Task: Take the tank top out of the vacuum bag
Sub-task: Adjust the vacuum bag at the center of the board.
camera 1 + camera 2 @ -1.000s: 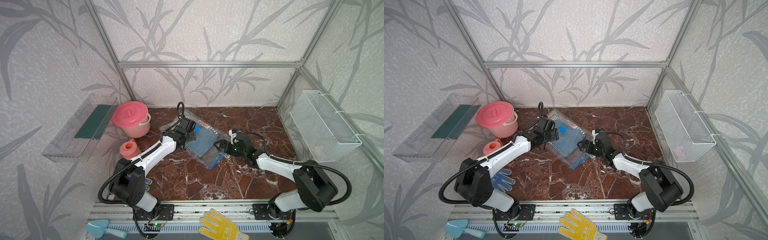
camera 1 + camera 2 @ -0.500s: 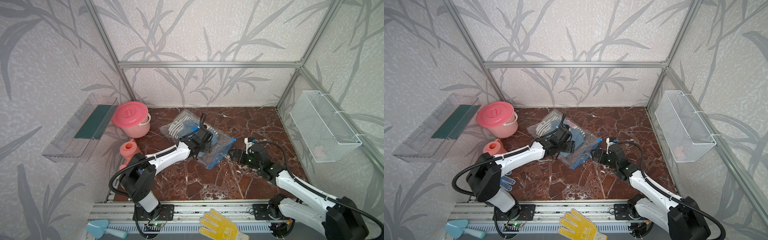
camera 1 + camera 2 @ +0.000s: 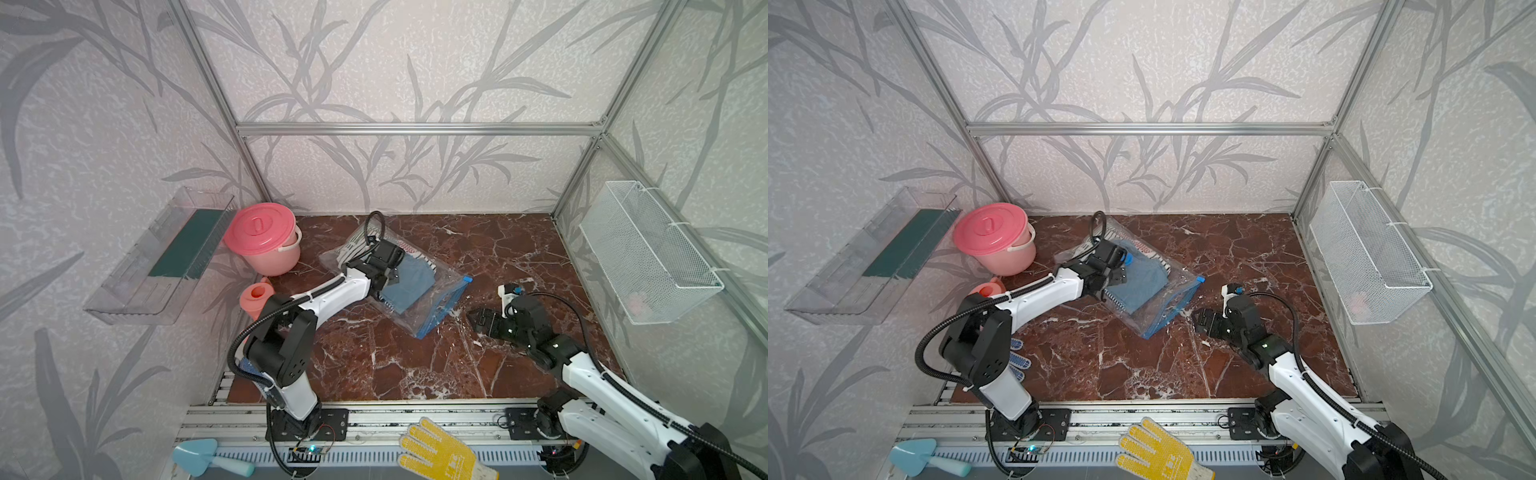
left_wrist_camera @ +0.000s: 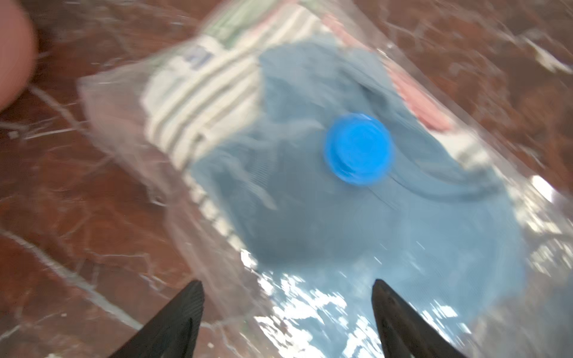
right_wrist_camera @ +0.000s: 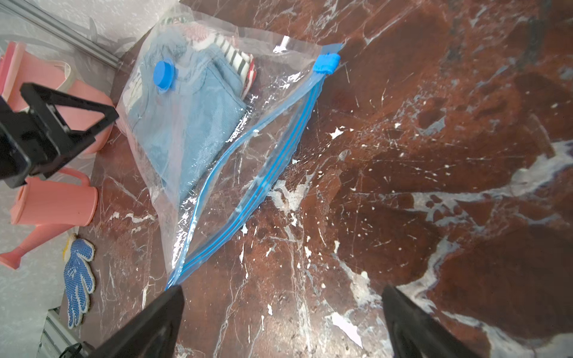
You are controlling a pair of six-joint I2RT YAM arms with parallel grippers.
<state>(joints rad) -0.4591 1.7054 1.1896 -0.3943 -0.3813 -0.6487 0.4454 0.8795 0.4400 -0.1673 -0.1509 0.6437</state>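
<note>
Red-brown marble tabletop (image 3: pixel 415 365) noted as work surface. A clear plastic wall shelf (image 3: pixel 158 257) is mounted on the robot's left and a white wire mesh basket (image 3: pixel 648 249) on its right. The large clear plastic vacuum bag (image 3: pixel 436 303) is laid flat near the table's centre, towards the back and left, with its blue zip strip (image 5: pixel 280 155) on the edge nearest the right arm. The strip's two lips are seen parted along the middle. A folded blue ribbed garment (image 3: pixel 409 278) and striped fabric (image 4: pixel 198 93) are seen inside the bag; which one is the tank top cannot be told. A pink lidded plastic bucket (image 3: pixel 266 241) is placed at the back left corner. The left gripper (image 4: pixel 286 282) is held over the bag with its fingers spread wide and nothing between them. The right gripper (image 5: pixel 282 288) is held above bare marble beside the zip edge, likewise spread wide and empty. A pink plastic watering can (image 3: pixel 255 297) is set beside the bucket. A yellow knitted glove (image 3: pixel 440 455), a white glove with blue dots (image 5: pixel 77 272) and a teal plastic trowel (image 3: pixel 199 457) are recorded along the front. The round blue valve cap (image 4: pixel 358 148) is seated on the bag over the blue garment. A small blue zip slider (image 5: pixel 325 63) is parked at the strip's far end.
</note>
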